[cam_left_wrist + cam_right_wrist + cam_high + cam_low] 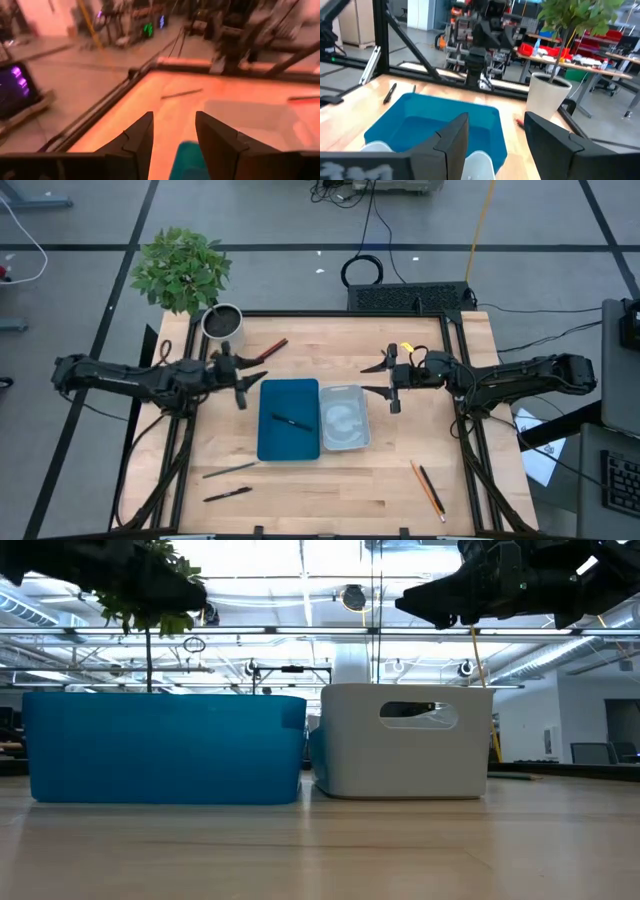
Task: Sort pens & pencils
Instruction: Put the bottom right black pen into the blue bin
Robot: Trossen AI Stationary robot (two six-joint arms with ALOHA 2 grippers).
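Observation:
The blue tray [289, 418] stands mid-table with one black pen [291, 421] lying in it; the white tray [345, 418] stands against its right side. A grey-green pencil [229, 470] and a black pen [228, 494] lie near the table's near-left. An orange pencil [426, 484] and a dark one [434, 489] lie near-right. A red pencil [272, 348] lies far-left. My left gripper [252, 380] hovers open by the blue tray's far-left corner. My right gripper [370, 378] hovers open above the white tray's far edge. Both hold nothing.
A potted plant [183, 270] and its white pot [222, 323] stand at the far-left corner, close behind my left gripper. A small yellow thing [407, 347] is on my right gripper's cable. Bare wood shows along the near edge [320, 500]. In the low view both trays [165, 745] [405, 740] fill the middle.

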